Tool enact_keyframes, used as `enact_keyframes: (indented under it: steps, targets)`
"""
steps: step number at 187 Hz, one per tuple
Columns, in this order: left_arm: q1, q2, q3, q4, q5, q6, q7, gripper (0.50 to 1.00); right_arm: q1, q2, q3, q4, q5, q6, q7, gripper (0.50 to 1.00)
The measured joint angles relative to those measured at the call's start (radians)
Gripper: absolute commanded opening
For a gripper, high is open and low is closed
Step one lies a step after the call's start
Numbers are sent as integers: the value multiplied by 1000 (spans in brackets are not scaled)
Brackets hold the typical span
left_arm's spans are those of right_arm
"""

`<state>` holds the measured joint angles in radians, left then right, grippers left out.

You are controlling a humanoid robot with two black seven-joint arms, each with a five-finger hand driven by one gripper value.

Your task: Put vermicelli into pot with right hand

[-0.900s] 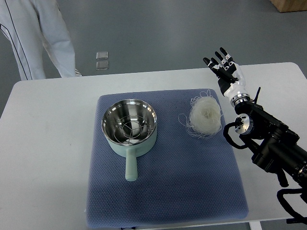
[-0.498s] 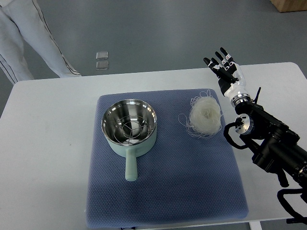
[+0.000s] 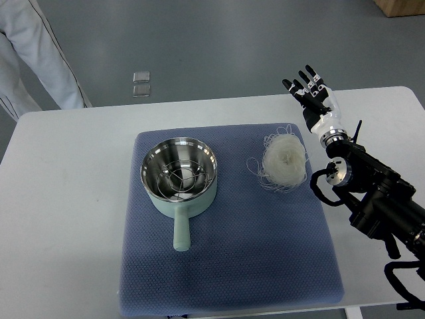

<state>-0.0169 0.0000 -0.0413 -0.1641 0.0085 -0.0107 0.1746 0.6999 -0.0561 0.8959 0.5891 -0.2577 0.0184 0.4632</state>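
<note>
Pale green pot (image 3: 179, 178) with steel interior, white vermicelli (image 3: 285, 162), blue textured mat (image 3: 265, 252), white table (image 3: 60, 219), black-and-white right hand (image 3: 312, 98).

No readable text, label, brand, number or sign found: none on pot (image 3: 178, 171), mat (image 3: 265, 252), table (image 3: 66, 232) or right hand (image 3: 313, 96).
</note>
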Motion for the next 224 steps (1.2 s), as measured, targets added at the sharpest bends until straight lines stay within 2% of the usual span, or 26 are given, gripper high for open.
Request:
enact_keyframes:
  steps: [224]
  targets:
    - [-9, 0, 0, 0, 0, 0, 0, 1000, 31, -23, -2, 3, 0, -2, -2, 928]
